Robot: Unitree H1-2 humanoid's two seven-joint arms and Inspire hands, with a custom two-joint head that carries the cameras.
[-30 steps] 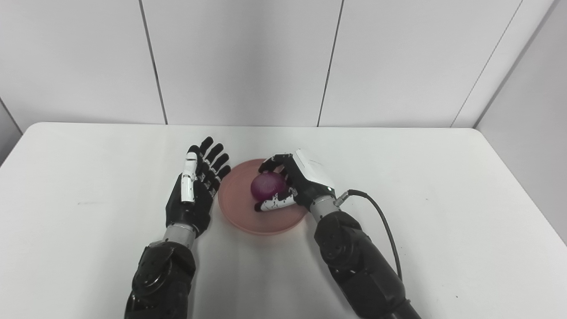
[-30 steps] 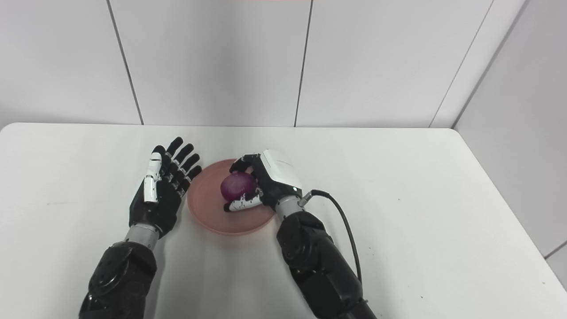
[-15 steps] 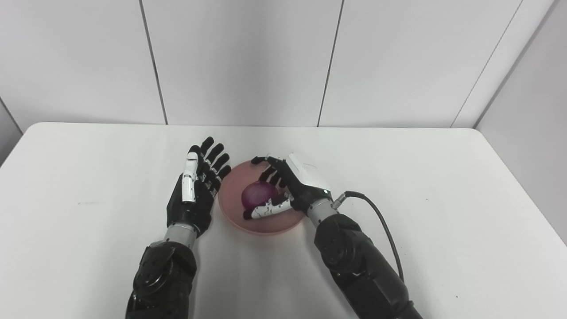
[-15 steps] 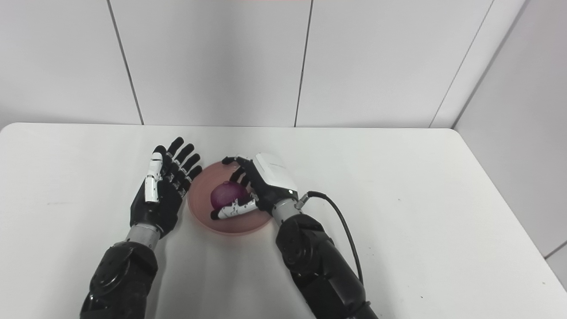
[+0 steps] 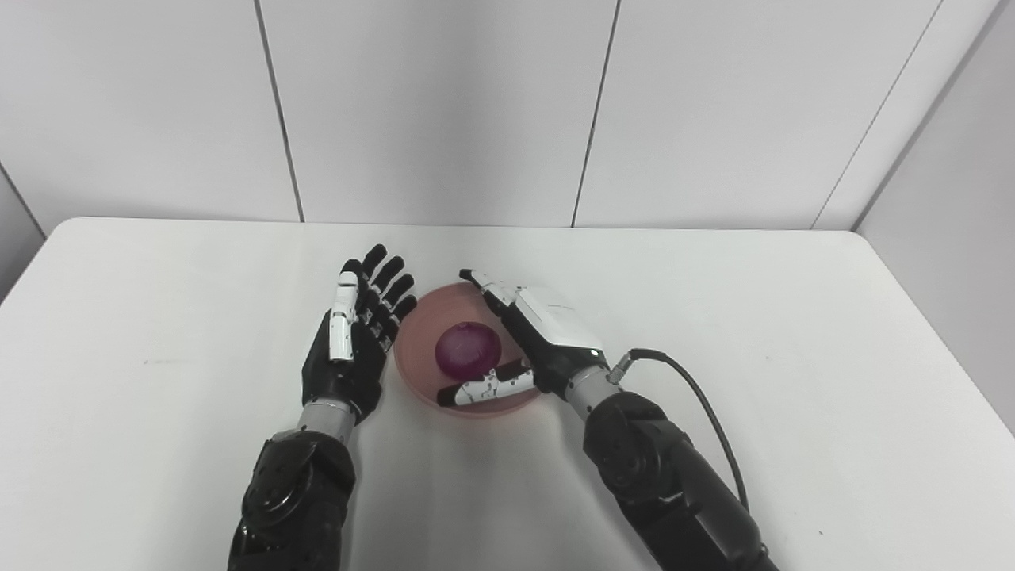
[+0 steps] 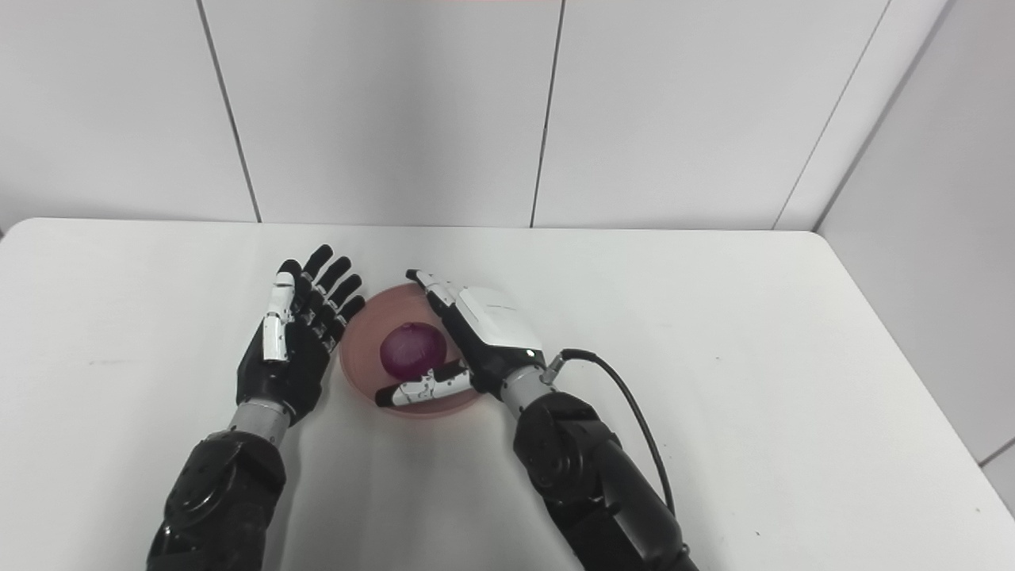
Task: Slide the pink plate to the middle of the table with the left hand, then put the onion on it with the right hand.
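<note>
Onion (image 5: 468, 350) is sitting on pink plate (image 5: 420, 382), mid-table, nearer the back edge. Right hand (image 5: 533, 333) is lying released beside it, fingers extended together (thumb crossing the plate's near rim). Left hand (image 5: 353, 341) is resting splayed, holding nothing, just left of plate.

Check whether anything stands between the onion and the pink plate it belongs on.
Nothing visible does. The round purple onion already lies in the shallow pink plate. The right hand is open around it, fingers extended together, and the left hand is open beside the plate's left rim.
</note>
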